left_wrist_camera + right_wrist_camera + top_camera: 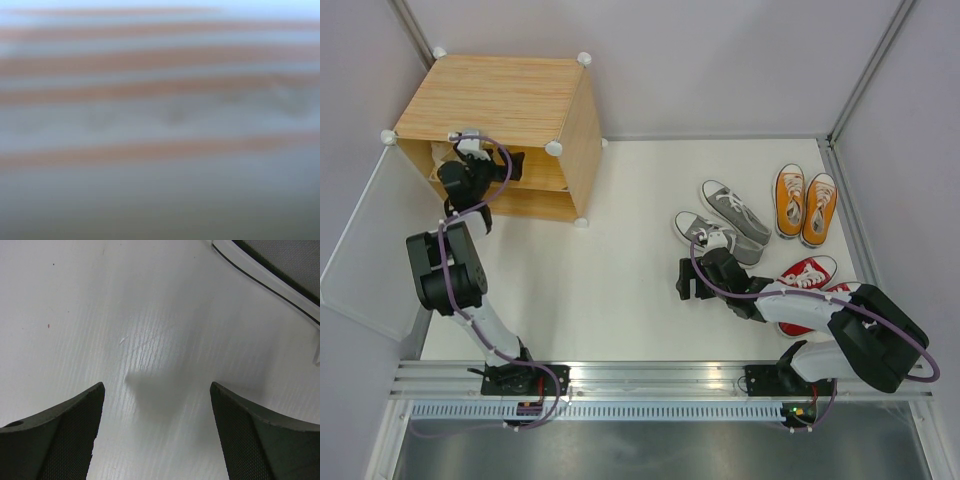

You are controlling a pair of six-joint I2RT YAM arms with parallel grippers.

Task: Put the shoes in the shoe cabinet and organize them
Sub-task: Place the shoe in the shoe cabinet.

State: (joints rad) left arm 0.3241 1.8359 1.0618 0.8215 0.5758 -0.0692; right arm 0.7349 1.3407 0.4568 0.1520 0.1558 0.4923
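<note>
Right hand [156, 390] spread wide over the bare desk [620, 260]; left hand [470, 148] far off at the shoe cabinet [500, 100].

The right wrist view shows both dark fingers well apart and holding nothing, with a grey shoe's sole [265, 277] just past them to the right. Only the top view shows the rest: the red pair [810, 272] partly under that arm behind the hand, the grey pair [725, 220] beyond it, and the orange pair [805, 205] farther right. The left hand sits at the cabinet's open front by the upper shelf, beside the swung-out door panel [370, 250]. Its own camera gives only blurred orange and pale bands. The jaws stand wide; whether they touch anything cannot be told.
</note>
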